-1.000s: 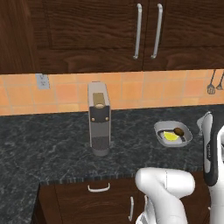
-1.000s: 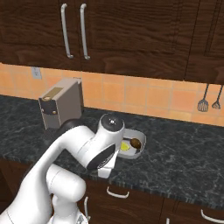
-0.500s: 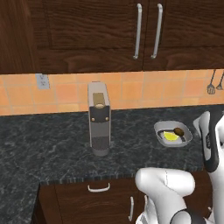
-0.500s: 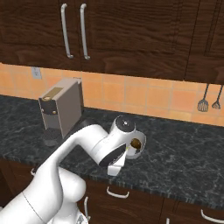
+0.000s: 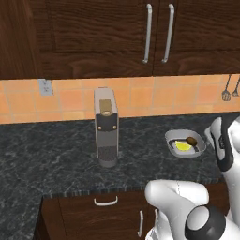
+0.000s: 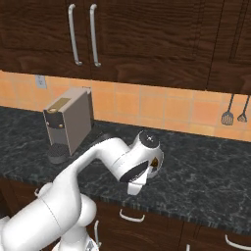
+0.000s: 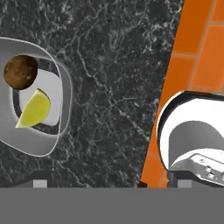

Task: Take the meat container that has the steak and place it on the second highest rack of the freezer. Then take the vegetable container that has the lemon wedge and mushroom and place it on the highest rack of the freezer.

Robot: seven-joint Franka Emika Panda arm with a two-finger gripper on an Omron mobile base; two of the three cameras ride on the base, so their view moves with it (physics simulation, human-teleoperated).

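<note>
The vegetable container (image 5: pixel 185 142) is set on the counter (image 5: pixel 56 159) at the right of the left base view, with the lemon wedge (image 5: pixel 182 146) and the mushroom (image 5: pixel 191 140) lying in it, the mushroom just right of the wedge. A coffee machine (image 5: pixel 106 126) is placed left of it, near the frame's middle, against the tiled wall (image 5: pixel 140 96). Cabinets (image 5: pixel 117 37) are hung across the top. Utensils (image 5: pixel 230 88) are hung at the far right edge.

In the hand view the container (image 7: pixel 61 109) is found at the left edge, the mushroom (image 7: pixel 20 71) above the wedge (image 7: pixel 34 108).

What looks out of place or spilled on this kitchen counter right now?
Nothing stands out. The vegetable container sits flat on the counter, with the lemon wedge and mushroom inside it and nothing spilled around it. The coffee machine stands upright by the tiled wall.
</note>
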